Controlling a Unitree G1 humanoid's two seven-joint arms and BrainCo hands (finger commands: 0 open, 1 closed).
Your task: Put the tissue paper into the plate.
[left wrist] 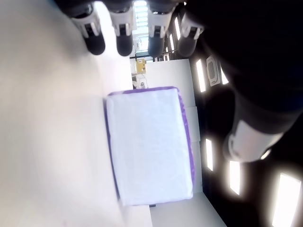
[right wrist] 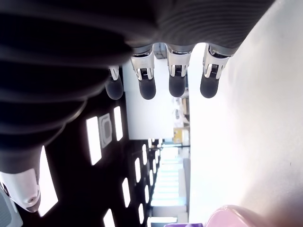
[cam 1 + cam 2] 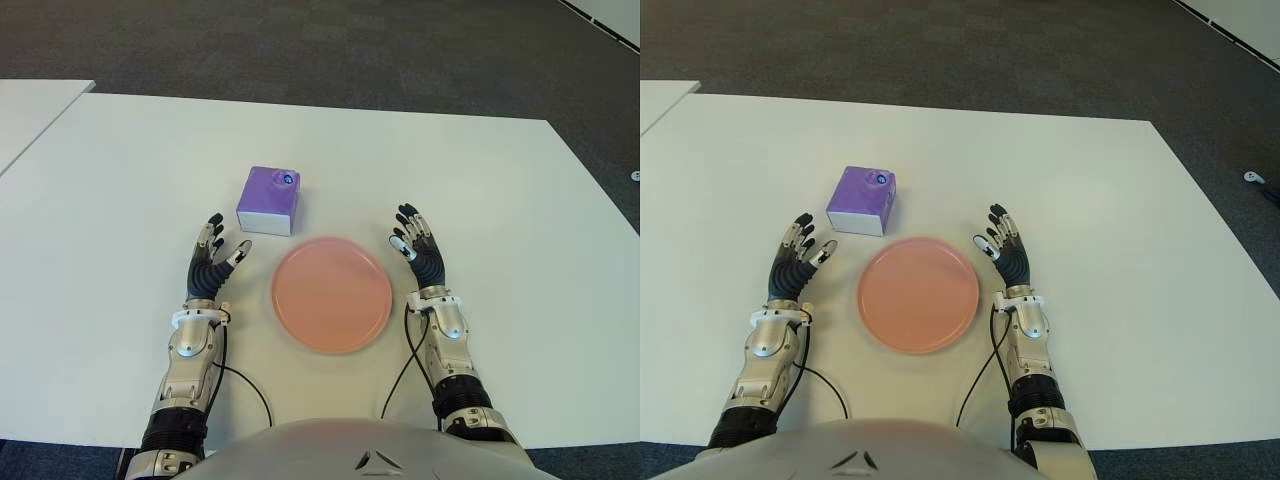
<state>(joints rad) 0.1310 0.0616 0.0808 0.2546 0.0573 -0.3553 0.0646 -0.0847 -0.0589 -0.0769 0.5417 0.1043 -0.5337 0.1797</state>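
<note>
One pink plate (image 3: 331,294) sits on the white tabletop (image 3: 120,180), near its front edge. One purple tissue box (image 3: 268,200) stands just beyond the plate's far-left rim, apart from it. The left hand (image 3: 212,260) shows left of the plate, fingers spread wide and holding nothing; the right hand (image 3: 418,245) shows right of the plate, likewise wide and empty. Bare tabletop runs broadly beyond the box and out to both sides.
</note>
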